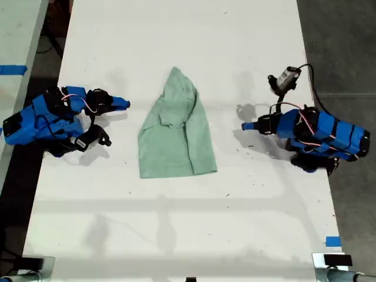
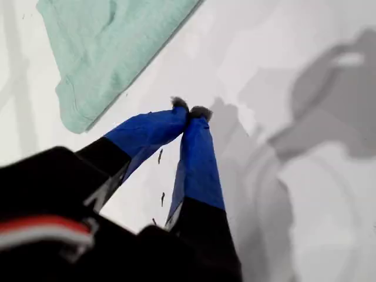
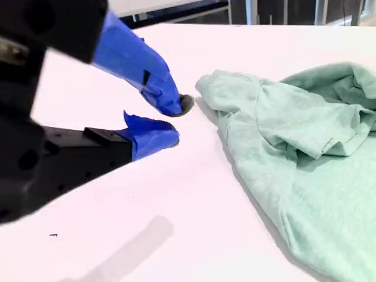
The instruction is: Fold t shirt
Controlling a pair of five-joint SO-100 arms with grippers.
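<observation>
The small pale mint-green soft cloth t shirt [image 1: 176,135] lies on the white flat surface [image 1: 264,223] between the two blue arms, and neither arm touches it. I judge the fold as begun but not finished. The shirt's sides look drawn in towards its middle, so it reads as a narrow shape with a pointed top and a straight bottom hem. One flap of cloth lies over its upper half. That upper half is rumpled, with a loose ridge and creases, while the part nearer the hem lies flatter. What seems left is to smooth the bunched flap and bring hem and point together to halve the length. I cannot tell from here whether both sleeves are properly tucked under. My first pincer [image 2: 189,110] has its blue-taped tips pressed together on nothing. It sits over bare surface near a rounded corner of the shirt, apart from the cloth. My second pincer [image 3: 175,120] has its tips a little apart, with a clear gap and nothing in it. It is low over the surface, just beside a folded edge of the shirt and not touching it. The wrist views do not let me match either pincer to a particular arm in the exterior view.
</observation>
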